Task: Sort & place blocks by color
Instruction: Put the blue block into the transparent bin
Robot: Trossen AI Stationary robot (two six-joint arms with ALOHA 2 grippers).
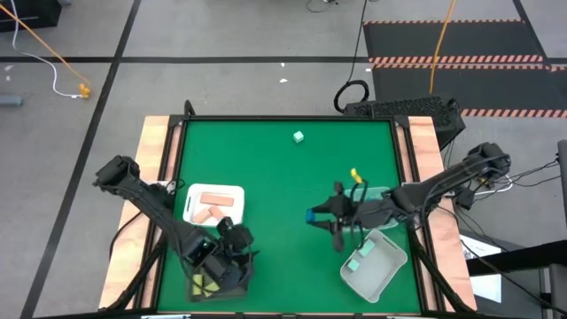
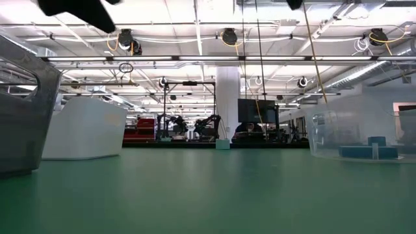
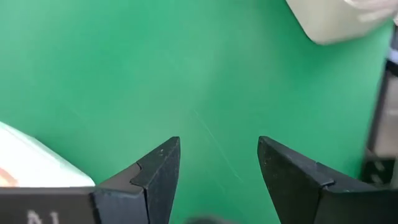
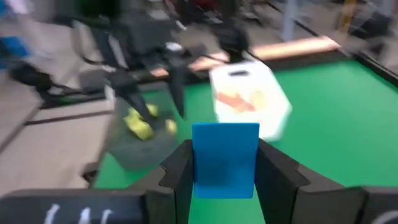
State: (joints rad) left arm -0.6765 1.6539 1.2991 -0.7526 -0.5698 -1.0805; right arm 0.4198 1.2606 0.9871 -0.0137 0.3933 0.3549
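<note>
On your left, the left gripper (image 1: 232,255) hangs over the near left corner of the green table (image 1: 283,168), its fingers (image 3: 158,174) spread with nothing between them. Just under it sits a dark tray (image 1: 205,285) with the yellow blocks (image 1: 202,285) in it, and just behind that a white tray (image 1: 213,205) holds the pink blocks (image 1: 213,206), so those two colours look sorted. Moving toward the middle, one pale green block (image 1: 299,136) lies alone at the far side of the table, well apart from everything else; that one is yet to be collected. Right of centre, the right gripper (image 1: 315,216) is pinching a blue block (image 4: 225,159) flat between its fingers, held above the table. Just beside it stands a clear bin (image 2: 364,133) with blue blocks (image 2: 369,151) already inside, which is likely where this piece belongs; a small yellow thing (image 1: 355,175) shows by that bin, but you cannot tell what it is. Nearest you on the right, a light grey bin (image 1: 376,266) holds green blocks (image 1: 361,257). By my reading you are most of the way through: place the blue block, then fetch the stray green one.
</note>
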